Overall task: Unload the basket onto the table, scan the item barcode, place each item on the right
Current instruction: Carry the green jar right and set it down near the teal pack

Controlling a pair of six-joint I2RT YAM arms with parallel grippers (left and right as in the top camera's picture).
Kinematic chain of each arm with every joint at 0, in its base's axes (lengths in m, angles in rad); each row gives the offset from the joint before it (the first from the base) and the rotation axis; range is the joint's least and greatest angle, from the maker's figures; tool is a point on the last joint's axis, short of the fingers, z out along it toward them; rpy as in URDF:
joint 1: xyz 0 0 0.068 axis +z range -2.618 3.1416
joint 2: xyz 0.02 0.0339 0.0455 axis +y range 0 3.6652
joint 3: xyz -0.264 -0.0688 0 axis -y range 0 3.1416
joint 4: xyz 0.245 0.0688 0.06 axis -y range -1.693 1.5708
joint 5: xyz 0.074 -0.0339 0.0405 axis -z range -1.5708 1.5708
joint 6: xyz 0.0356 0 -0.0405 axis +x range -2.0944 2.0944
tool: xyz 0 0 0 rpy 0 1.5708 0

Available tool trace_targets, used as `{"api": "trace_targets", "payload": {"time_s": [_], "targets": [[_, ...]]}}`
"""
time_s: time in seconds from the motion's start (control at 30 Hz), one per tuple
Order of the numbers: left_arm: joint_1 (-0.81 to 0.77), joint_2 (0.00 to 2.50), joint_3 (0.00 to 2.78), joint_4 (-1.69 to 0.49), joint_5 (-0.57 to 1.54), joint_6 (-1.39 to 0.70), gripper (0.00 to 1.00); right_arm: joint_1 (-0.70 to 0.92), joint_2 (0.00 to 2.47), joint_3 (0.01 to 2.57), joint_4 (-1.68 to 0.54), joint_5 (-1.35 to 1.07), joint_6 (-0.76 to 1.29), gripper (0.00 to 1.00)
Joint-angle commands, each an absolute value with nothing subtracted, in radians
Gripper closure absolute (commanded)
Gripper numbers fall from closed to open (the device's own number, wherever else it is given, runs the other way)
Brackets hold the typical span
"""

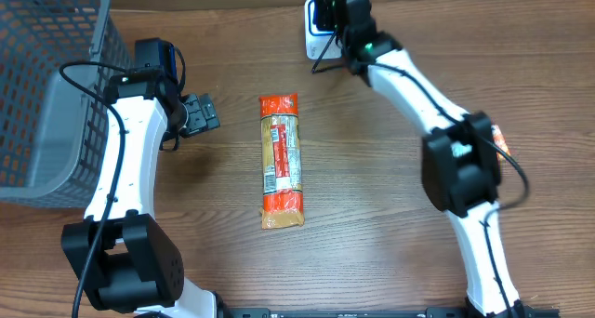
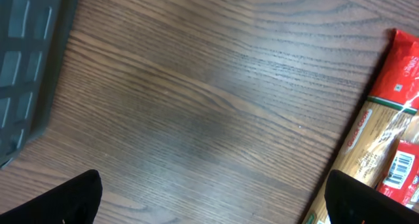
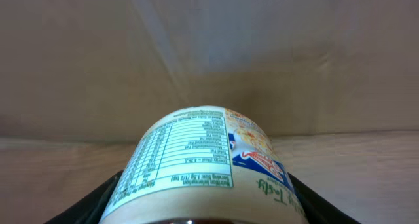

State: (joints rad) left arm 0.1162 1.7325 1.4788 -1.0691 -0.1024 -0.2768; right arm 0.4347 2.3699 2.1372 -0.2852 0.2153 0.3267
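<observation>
Between the right fingers (image 3: pixel 108 196) a round, smooth-walled cup (image 3: pixel 196 162) is clamped, its side printed with a nutrition panel, held near the far edge of the wooden table (image 1: pixel 372 197). The left fingers (image 2: pixel 69 199) stand wide apart over bare woodgrain, just beside a long, flat, crinkly pasta packet (image 1: pixel 281 160), red at both ends, lying on the table. A grey plastic lattice basket (image 1: pixel 37 86) sits at the left.
</observation>
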Motion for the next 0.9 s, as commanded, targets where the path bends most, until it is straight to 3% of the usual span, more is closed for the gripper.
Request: {"api": "trace_targets", "payload": {"time_s": [0.0,0.17,0.4,0.57,0.87], "targets": [[0.124,1.727,1.488,-1.068,-0.111,-0.254,0.0,0.43,2.12,2.159,-0.426,0.224,0.302,0.96],[0.124,1.727,1.488,-1.068,-0.112,-0.254,0.0,0.392,1.991,2.159,-0.887,0.224,0.303,0.96],[0.124,1.727,1.488,-1.068,-0.112,-0.254,0.0,0.299,2.036,2.145,-1.373,0.194,0.317,0.96],[0.124,1.727,1.488,-1.068,-0.112,-0.254,0.0,0.247,2.075,2.017,-1.43,0.144,0.312,0.96],[0.124,1.727,1.488,-1.068,-0.112,-0.254,0.0,0.225,2.077,1.73,-1.287,0.099,0.282,0.96]]}}
